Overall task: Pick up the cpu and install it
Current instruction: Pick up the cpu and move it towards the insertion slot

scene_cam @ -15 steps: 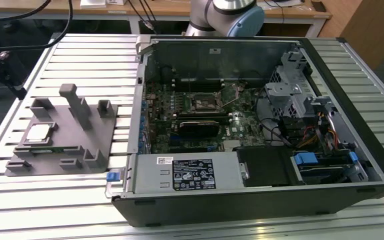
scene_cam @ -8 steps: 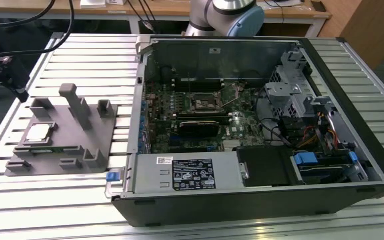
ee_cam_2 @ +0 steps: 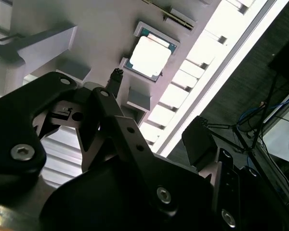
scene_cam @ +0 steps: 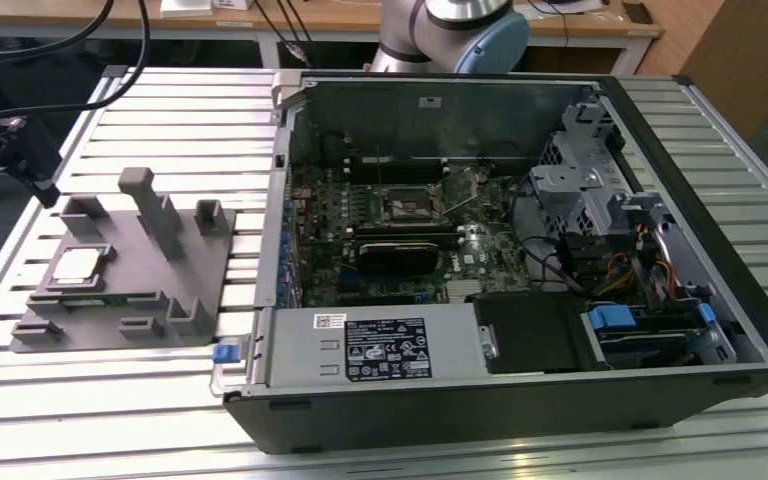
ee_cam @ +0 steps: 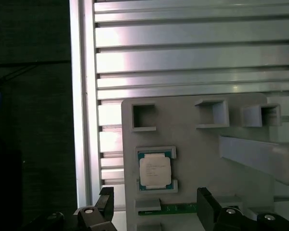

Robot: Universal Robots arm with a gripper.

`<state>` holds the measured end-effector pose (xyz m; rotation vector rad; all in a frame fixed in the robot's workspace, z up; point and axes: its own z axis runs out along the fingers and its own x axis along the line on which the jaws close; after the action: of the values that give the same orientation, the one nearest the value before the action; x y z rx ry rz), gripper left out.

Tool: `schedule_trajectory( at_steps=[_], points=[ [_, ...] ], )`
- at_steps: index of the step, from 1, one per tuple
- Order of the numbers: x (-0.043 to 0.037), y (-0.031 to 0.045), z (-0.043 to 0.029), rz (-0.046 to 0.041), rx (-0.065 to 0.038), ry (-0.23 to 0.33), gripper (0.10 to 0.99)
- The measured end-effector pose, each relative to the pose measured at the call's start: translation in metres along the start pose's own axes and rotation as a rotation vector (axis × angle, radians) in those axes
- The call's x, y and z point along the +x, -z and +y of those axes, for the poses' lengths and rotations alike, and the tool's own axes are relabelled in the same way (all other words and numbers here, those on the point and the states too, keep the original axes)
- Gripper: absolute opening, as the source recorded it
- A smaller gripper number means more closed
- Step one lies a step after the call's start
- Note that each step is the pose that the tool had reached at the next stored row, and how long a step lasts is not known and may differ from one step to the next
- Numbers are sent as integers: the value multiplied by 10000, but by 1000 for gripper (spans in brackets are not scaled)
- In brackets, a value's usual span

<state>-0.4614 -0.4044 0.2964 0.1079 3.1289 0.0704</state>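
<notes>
The cpu (scene_cam: 77,265) is seen in the lower left of the exterior view. It lies flat, with its pale metal lid upward, in a shallow pocket of the grey plastic fixture (scene_cam: 157,300). The fixture stands on the slatted table (scene_cam: 117,410), to the exterior view's left of the open computer case (scene_cam: 518,405). The dark socket (scene_cam: 404,205) is seen near the middle of that frame, well apart from the chip.

In the first wrist view the gripper (ee_cam: 155,197) is found spread, with nothing held. Its two fingers (ee_cam: 105,202) stand apart, and the cpu (ee_cam: 155,172) lies just beyond the tips, centred on the gap between them. No contact with the chip is shown. The same spread is shown in the second wrist view, where the cpu (ee_cam_2: 149,53) is seen past the black fingers (ee_cam_2: 116,77).

The chip is close to square (one side is only a little longer in the first wrist view), so no marked long axis is offered. Its edges are squared to the fixture (ee_cam: 197,139), and they are judged parallel to the line joining the fingertips. Raised lips are seen at two opposite edges of the pocket. The other two edges are left free, and these are the edges turned towards the fingers.
</notes>
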Motion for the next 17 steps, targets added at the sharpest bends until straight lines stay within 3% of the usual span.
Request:
schedule_trajectory(
  at_steps=[17],
  points=[
    [0, -64, -3, 1, 1, 0, 776]
  ],
)
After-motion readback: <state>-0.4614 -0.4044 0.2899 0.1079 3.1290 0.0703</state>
